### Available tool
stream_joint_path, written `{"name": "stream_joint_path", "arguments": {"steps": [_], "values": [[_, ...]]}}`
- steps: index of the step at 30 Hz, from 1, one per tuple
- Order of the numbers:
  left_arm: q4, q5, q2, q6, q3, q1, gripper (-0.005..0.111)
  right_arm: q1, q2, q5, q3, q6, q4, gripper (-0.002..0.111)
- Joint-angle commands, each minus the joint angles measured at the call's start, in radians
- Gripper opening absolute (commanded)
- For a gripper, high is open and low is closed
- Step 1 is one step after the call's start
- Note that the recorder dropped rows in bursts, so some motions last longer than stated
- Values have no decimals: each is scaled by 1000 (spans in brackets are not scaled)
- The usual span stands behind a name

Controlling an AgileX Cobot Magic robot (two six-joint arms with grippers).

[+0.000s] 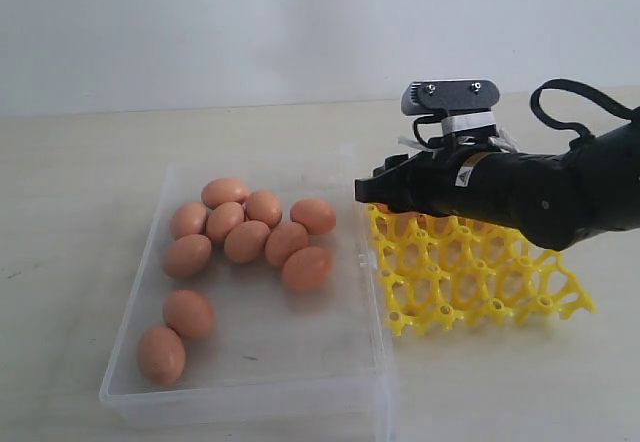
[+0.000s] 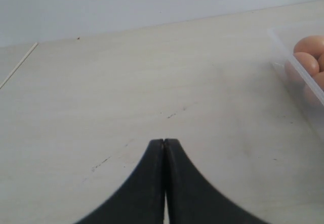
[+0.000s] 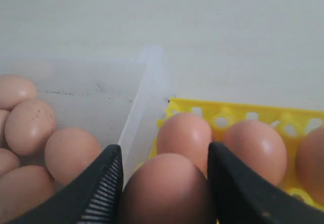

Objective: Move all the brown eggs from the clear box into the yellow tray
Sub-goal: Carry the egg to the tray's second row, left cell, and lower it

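Right gripper (image 3: 164, 155): jaws pinching 1 brown egg (image 3: 164, 191) above the yellow tray (image 3: 253, 115), at its edge beside the clear box (image 1: 130, 382). Tray: at least 3 seated eggs (image 3: 253, 145) visible. Box: 11 brown eggs (image 1: 247, 241), 9 clustered, 2 apart. Left gripper (image 2: 164, 143): jaws pressed together, empty, over the table (image 2: 126, 82) near the box corner.

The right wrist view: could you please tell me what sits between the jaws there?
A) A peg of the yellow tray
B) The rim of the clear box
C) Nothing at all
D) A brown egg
D: a brown egg fills the gap between the two jaws, touching both, with the yellow tray just beyond it.
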Motion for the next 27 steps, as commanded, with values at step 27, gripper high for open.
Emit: {"name": "stream_joint_path", "arguments": {"steps": [27], "values": [[-1,-6,-6,-5,-4,2,0,-2,91,-42,-32,73,-121,14]]}}
